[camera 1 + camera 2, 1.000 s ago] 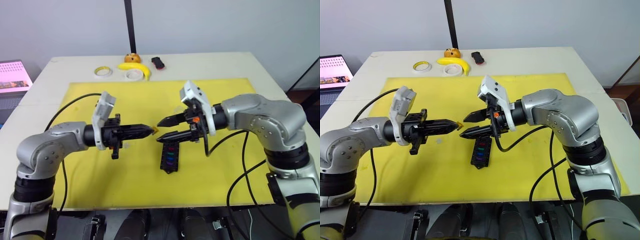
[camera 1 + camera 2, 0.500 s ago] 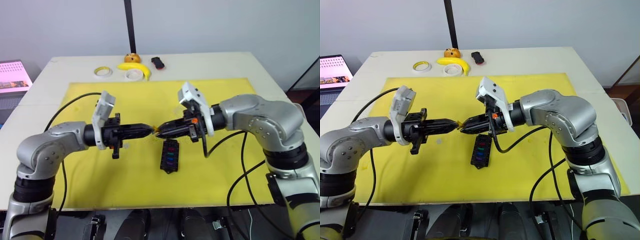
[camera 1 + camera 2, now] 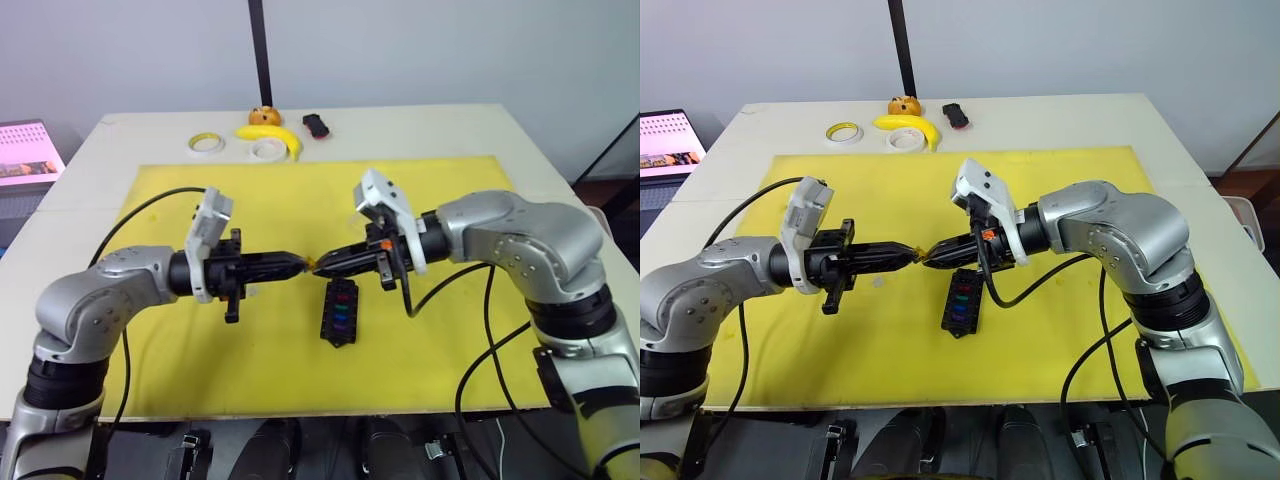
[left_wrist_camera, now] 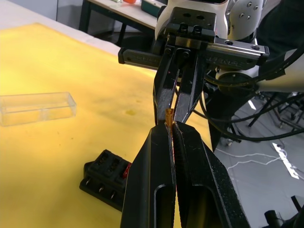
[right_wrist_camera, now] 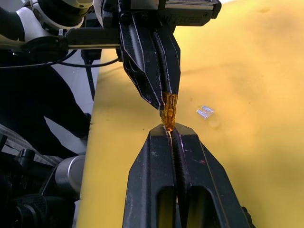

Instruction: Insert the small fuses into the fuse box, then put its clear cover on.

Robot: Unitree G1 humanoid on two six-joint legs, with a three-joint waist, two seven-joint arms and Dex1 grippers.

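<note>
Look at your right wrist view first: it gives you the amber fuse clearly, a tiny translucent orange blade pinched at one end by the right gripper and at the other by the left gripper, both sets of fingers pressed together on it. From the head views you get only a speck of orange where the two gripper tips meet, just above the fuse box. That box is a small black block lying on the yellow mat, and from the head you can see coloured fuses seated in it, teal, blue and purple among them. Your left wrist view adds the clear cover, a colourless rectangular lid resting on the mat well apart from the fuse box, with a red fuse showing in one slot. The right wrist view also picks up a small clear-grey fuse lying loose on the mat near the gripper tips.
</note>
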